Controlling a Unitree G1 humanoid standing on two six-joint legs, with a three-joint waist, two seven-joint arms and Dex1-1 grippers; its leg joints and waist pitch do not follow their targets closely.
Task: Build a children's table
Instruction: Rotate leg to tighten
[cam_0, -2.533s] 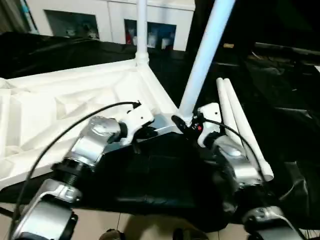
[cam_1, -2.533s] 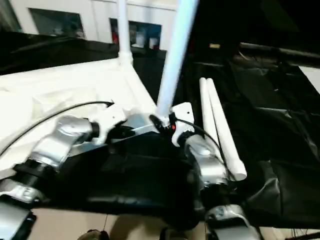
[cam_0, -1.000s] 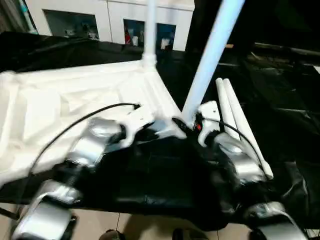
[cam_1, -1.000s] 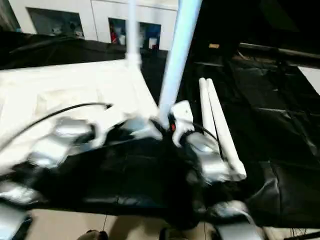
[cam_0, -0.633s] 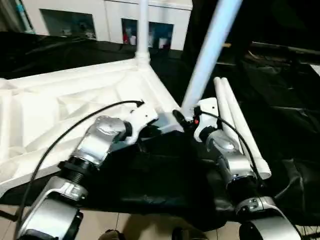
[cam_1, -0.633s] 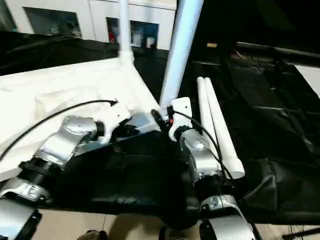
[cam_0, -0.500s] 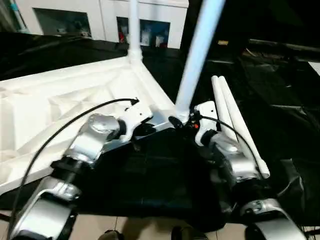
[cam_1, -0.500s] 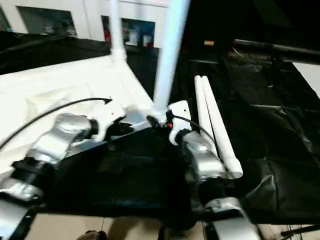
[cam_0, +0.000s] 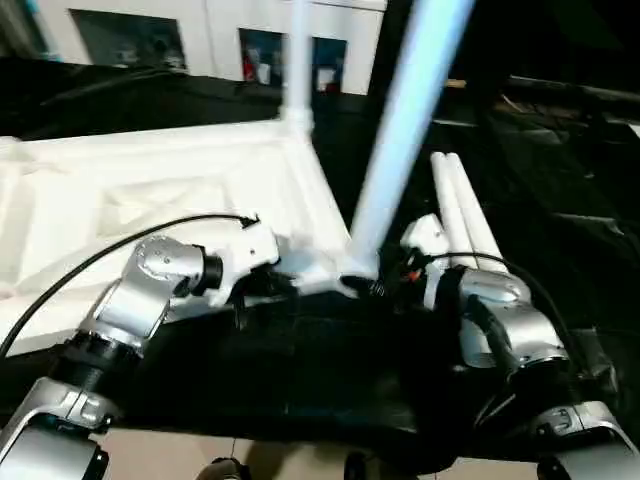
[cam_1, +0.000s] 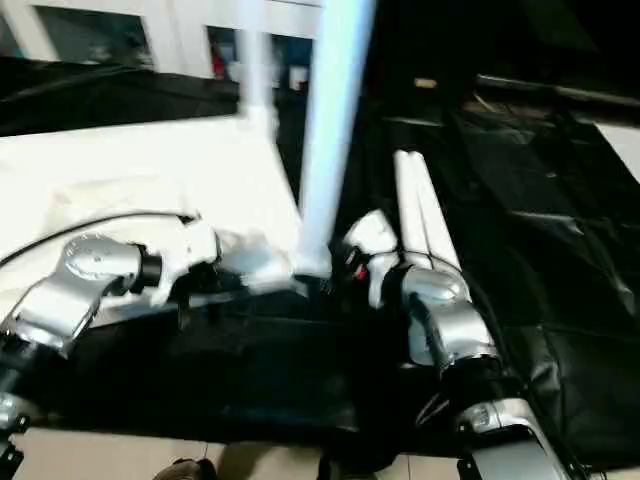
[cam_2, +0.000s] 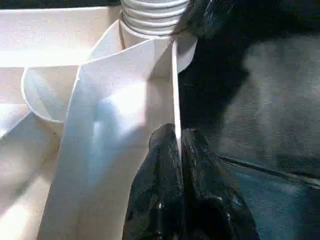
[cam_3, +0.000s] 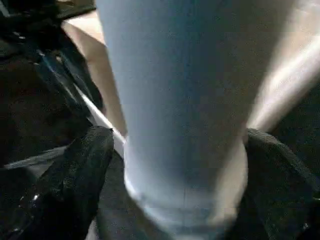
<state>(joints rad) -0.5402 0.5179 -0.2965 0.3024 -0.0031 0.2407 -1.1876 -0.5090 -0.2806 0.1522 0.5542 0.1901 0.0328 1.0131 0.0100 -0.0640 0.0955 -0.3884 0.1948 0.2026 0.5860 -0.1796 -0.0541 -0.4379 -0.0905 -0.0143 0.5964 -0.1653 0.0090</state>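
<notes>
- Black fingers of the right claw (cam_3: 180, 200) now stand wide to either side of the near leg (cam_0: 400, 130), with a gap showing on both sides of its foot in the right wrist view; a second ago they sat closer in around it. I read this as letting go between turns to screw the leg in.
- Left claw (cam_2: 177, 145) is closed, its two fingers pinched on the thin edge wall of the tabletop (cam_0: 150, 190) just beside the corner socket (cam_2: 155, 15), as it was a second ago.
- Tabletop lies underside up on the black-draped surface (cam_0: 330, 370); the near leg rises from its near corner, leaning slightly, and a far leg (cam_0: 297, 60) stands in the far corner.
- Two spare legs (cam_0: 465, 210) lie side by side on the surface just beyond the right claw, so by my count two sockets remain to fill.
- Hard to tell: whether the near leg is fully home in its socket. Both legs' upper ends are cut off, and the head views are smeared.
</notes>
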